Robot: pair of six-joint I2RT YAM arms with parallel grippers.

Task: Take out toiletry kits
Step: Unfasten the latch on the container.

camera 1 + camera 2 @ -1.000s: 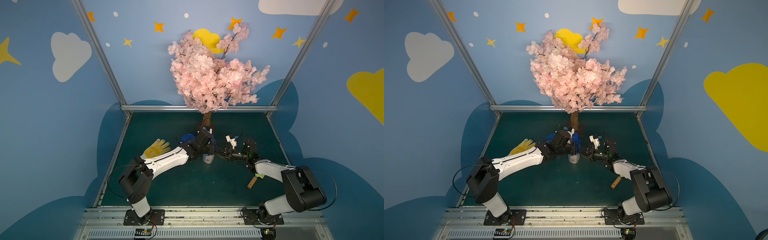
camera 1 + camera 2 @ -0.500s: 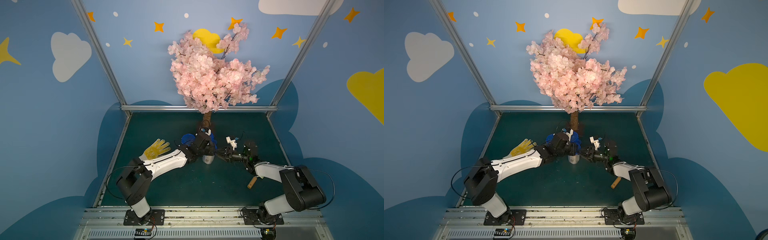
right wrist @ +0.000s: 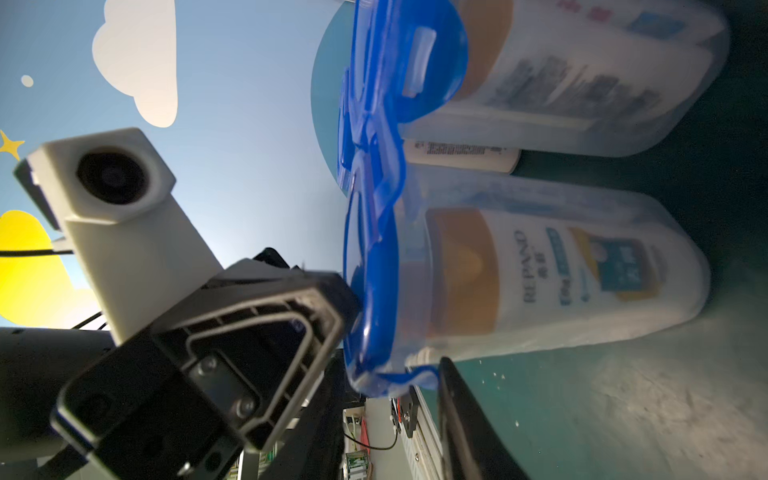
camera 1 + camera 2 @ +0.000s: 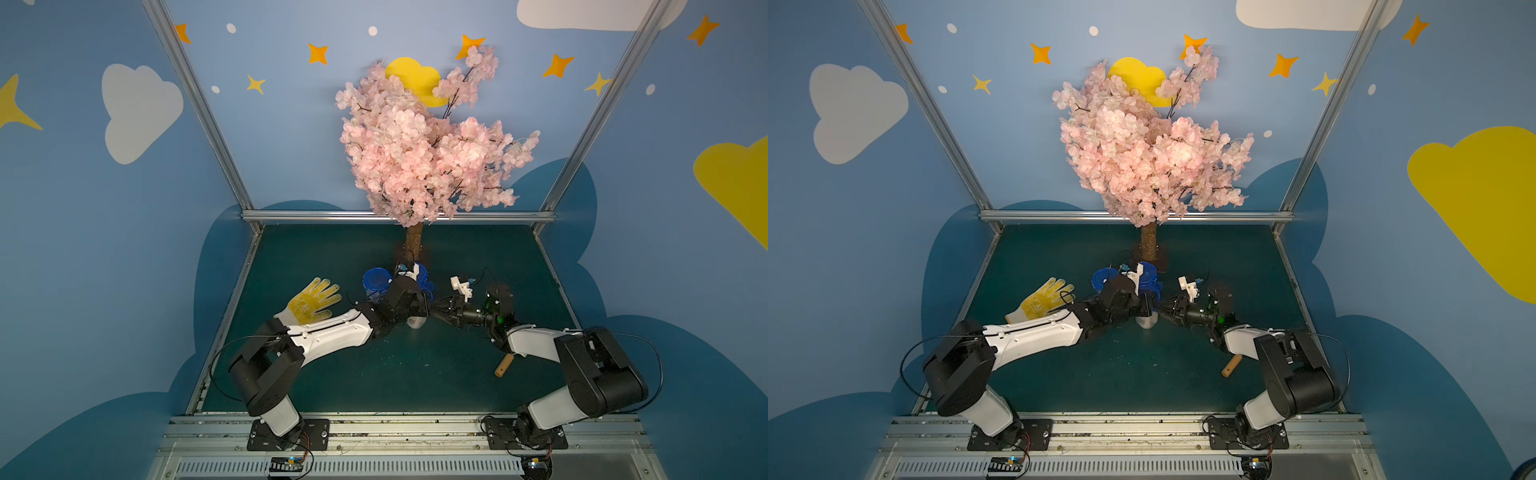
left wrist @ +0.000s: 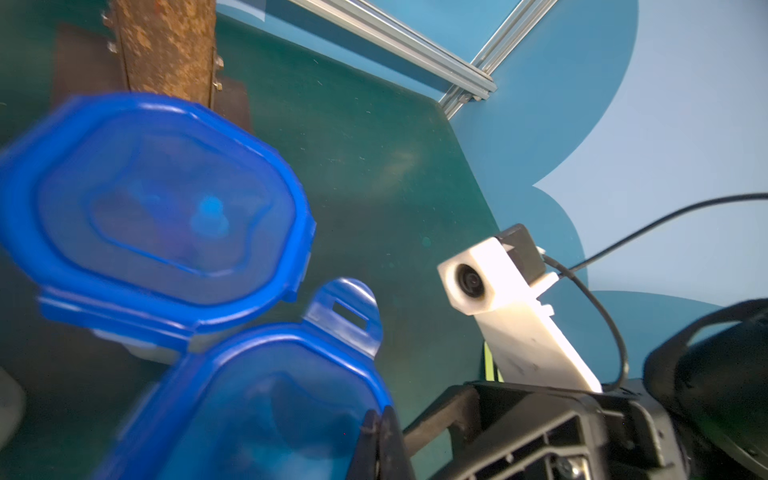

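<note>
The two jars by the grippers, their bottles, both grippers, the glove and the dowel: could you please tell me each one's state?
Near jar: upright, closed by near lid, one clip lifted.
Near bottle: capped, inside.
Far jar: upright, lidded.
Far bottle: inside.
Left gripper: shut on near lid.
Right gripper: open, beside near jar.
Glove: flat on table.
Dowel: lying, partly hidden.

top views: high, front, looking down, whole table [image 4: 374,374] | wrist views: close, facing each other, sharing blue-lidded jars [image 3: 673,266]
</note>
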